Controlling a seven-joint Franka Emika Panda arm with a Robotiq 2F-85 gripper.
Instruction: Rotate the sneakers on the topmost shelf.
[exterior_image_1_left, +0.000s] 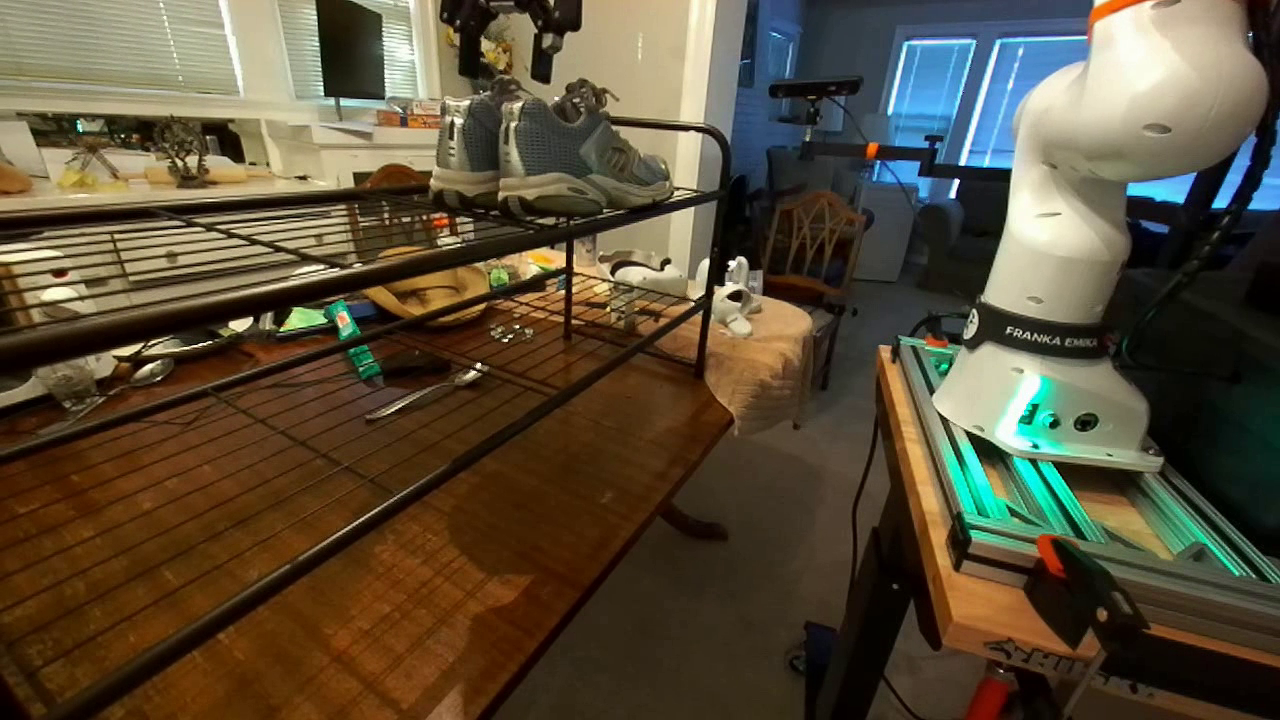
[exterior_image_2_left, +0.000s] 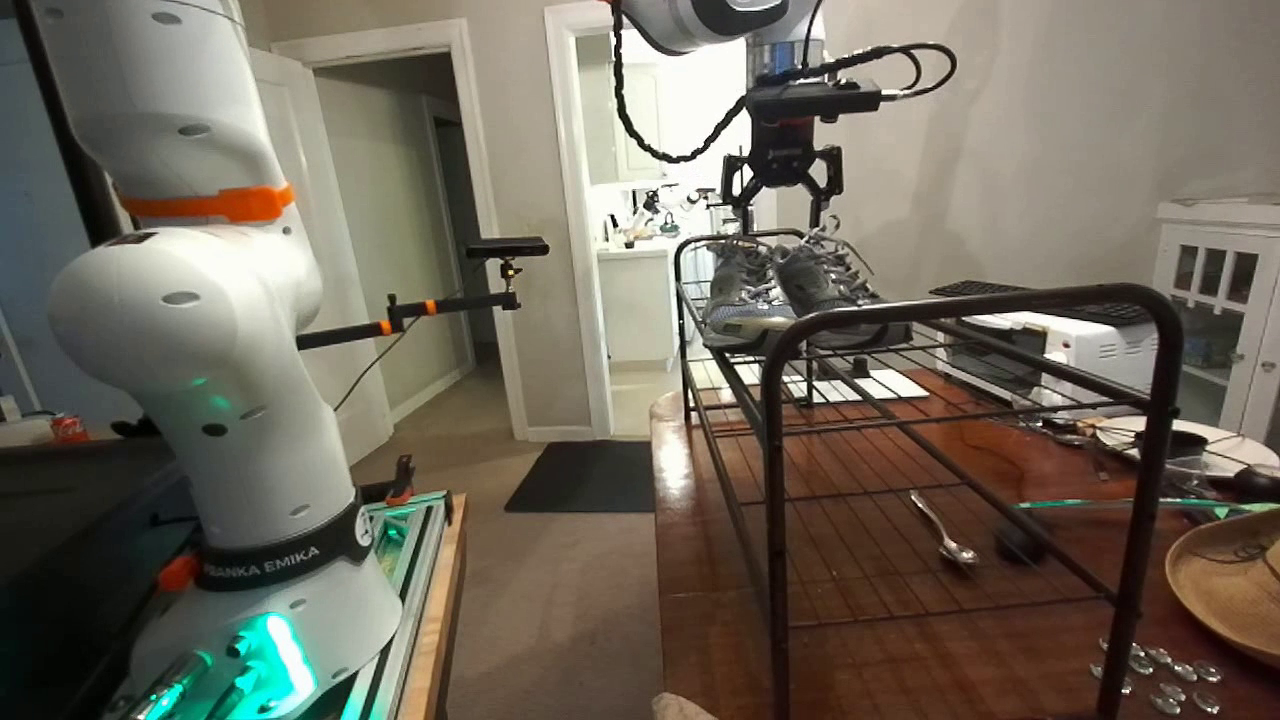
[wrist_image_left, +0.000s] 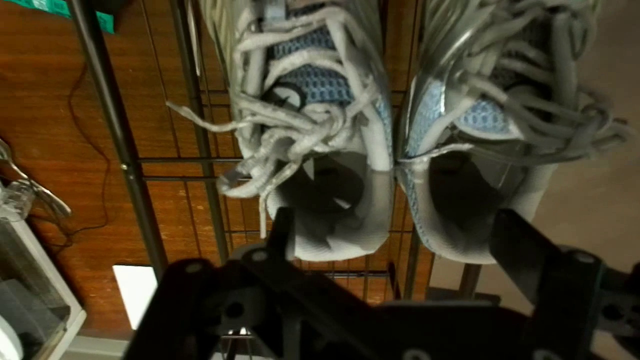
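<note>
The pair of silvery-grey low-top sneakers (exterior_image_1_left: 560, 152) stands side by side on the black metal wire topmost shelf (exterior_image_1_left: 300, 281); in the wrist view one tongue's dark oval badge (wrist_image_left: 287, 95) (its pale mark too blurred to read) shows. Above the heels, the black fingers (wrist_image_left: 520, 250) are spread wide, holding nothing. Below lies the brown wooden tabletop (exterior_image_1_left: 620, 440). Well apart, a black band (exterior_image_1_left: 1050, 332) on the white robot arm (exterior_image_1_left: 1070, 210) reads "FRANKA EMIKA".
</note>
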